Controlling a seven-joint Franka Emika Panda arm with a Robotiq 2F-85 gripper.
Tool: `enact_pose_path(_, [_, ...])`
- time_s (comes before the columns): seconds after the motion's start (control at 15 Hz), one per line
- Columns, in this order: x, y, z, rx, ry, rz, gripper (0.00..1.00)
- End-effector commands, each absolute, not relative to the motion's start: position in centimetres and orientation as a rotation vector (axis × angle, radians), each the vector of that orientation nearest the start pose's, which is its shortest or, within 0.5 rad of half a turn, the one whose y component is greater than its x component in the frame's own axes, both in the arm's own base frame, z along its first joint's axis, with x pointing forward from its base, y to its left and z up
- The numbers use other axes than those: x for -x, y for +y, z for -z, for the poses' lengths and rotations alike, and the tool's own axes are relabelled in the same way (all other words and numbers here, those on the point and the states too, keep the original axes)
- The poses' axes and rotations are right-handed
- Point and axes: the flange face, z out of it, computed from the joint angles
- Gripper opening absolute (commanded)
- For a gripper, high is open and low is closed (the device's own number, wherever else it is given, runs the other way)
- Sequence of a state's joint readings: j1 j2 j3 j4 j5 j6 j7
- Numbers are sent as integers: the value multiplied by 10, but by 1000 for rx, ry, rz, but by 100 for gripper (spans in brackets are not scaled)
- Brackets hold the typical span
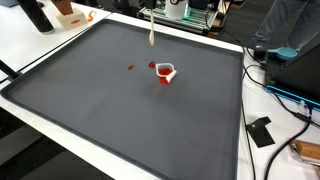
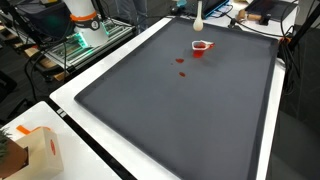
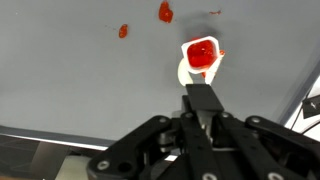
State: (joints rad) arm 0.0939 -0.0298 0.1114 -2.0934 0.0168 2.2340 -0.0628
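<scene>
A small white cup [image 1: 166, 72] with red contents stands on a dark grey mat [image 1: 120, 120]; it shows in both exterior views [image 2: 201, 47] and in the wrist view [image 3: 202, 55]. A few red bits [image 1: 131, 67] lie on the mat beside it, also seen in an exterior view [image 2: 183, 68] and the wrist view [image 3: 165, 12]. My gripper [image 3: 203, 118] is shut on a thin pale spoon-like utensil [image 1: 151, 30], which hangs upright above the mat just behind the cup [image 2: 200, 18]. The gripper body is out of both exterior views.
The mat lies on a white table [image 1: 40, 125]. A cardboard box [image 2: 25, 150] sits at a table corner. Cables [image 1: 285, 95] and a black item [image 1: 262, 131] lie on the white strip beside the mat. Equipment racks [image 2: 85, 40] stand beyond the table.
</scene>
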Motion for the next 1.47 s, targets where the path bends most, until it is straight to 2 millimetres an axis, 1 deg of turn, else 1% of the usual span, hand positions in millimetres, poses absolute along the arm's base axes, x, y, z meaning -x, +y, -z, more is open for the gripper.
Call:
enact_pose_path(0.0, [-546,112,-442,2987,-378,268,3])
enact_pose_path(0.2, [-548,111,-425,2932,-366,258,3])
enact_pose_path(0.4, [-549,109,-398,2901,-345,231,3])
enact_pose_path(0.6, [-549,104,-371,2906,-320,229,3])
enact_pose_path(0.8, [-549,98,-350,2914,-275,240,3])
enact_pose_path(0.93, [-549,96,-340,2903,-231,244,3])
enact_pose_path(1.4, [-548,93,-317,2885,-122,267,3])
